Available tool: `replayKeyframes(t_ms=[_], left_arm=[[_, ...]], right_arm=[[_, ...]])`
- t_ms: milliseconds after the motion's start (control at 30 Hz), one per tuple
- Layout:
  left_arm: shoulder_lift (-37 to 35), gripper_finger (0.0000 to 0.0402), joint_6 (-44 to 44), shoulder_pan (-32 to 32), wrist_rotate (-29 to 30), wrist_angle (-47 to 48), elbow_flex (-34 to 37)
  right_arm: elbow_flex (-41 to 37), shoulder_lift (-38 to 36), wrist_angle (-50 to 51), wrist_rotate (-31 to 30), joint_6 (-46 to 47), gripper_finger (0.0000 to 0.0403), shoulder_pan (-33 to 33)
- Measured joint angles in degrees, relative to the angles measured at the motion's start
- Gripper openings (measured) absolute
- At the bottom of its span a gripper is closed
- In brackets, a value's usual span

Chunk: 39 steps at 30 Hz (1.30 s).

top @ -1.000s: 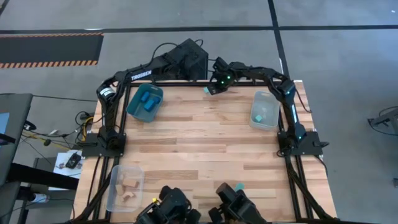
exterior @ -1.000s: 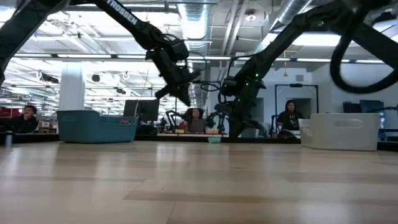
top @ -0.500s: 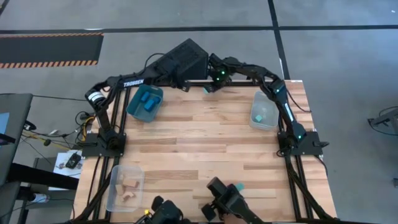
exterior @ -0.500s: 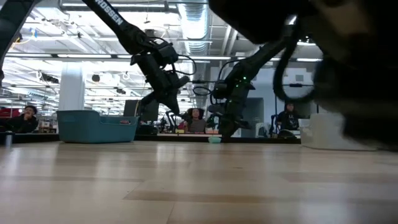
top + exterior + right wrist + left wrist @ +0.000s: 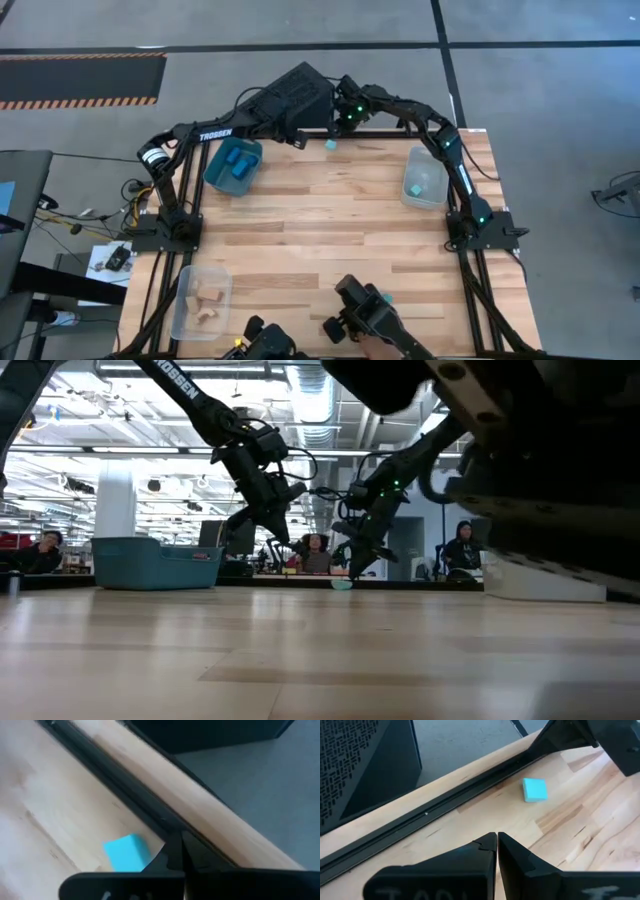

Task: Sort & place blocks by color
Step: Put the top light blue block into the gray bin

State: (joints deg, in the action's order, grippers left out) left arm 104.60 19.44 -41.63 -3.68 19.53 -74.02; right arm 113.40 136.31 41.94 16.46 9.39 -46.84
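High view, both arms stretched to far edge, left claw (image 5: 297,141) & right claw (image 5: 338,127) closed (empty), cyan block (image 5: 330,145) between.

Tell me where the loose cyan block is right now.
In the high view the cyan block lies on the table's far edge, near the middle, just below the right pincer and right of the teal bin.

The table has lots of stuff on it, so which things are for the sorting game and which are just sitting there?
For the job:
- light cyan block loose at the far edge
- dark blue blocks
- tan wood blocks
- teal bin
- two clear bins

Just there:
- black box behind the table
- people in the room beyond
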Motion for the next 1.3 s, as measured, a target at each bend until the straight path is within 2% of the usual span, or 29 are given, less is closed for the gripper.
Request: replayKeyframes(t_ms=[300, 500, 700, 867, 1067, 1167, 1300], left_arm=[[0.0, 0.0006, -1.2, 0.0, 3.3, 0.0, 0.0], [0.0, 0.004, -2.5, 0.0, 3.1, 0.0, 0.0], [0.0, 0.0083, -4.8, 0.0, 1.8, 0.7, 0.0], [0.0, 0.0107, -9.7, 0.0, -2.7, 4.3, 0.0], [-2.8, 0.0117, -15.4, 0.0, -3.2, 10.9, 0.0], [-5.5, 0.0117, -17.8, 0.0, -3.2, 13.2, 0.0], [-8.6, 0.0117, -20.1, 0.5, -5.3, 12.7, 2.8]], right_arm=[[0.2, 0.6, 1.7, 1.0, -3.5, 0.0001, 3.3], [-0.2, 0.6, 7.0, 9.7, -3.5, 0.0001, 5.8], [-0.2, -0.3, 9.8, 8.7, -3.8, 0.0001, 6.4], [0.0, -5.0, 10.5, 8.0, -3.9, 0.0001, 5.0], [-0.7, -13.0, 10.9, 7.2, -4.7, 0.0001, 1.0], [-3.3, -17.0, 10.8, 6.2, -5.0, 0.0001, -0.6], [-11.3, -23.1, 6.7, 6.0, -4.6, 0.0001, -2.0]])
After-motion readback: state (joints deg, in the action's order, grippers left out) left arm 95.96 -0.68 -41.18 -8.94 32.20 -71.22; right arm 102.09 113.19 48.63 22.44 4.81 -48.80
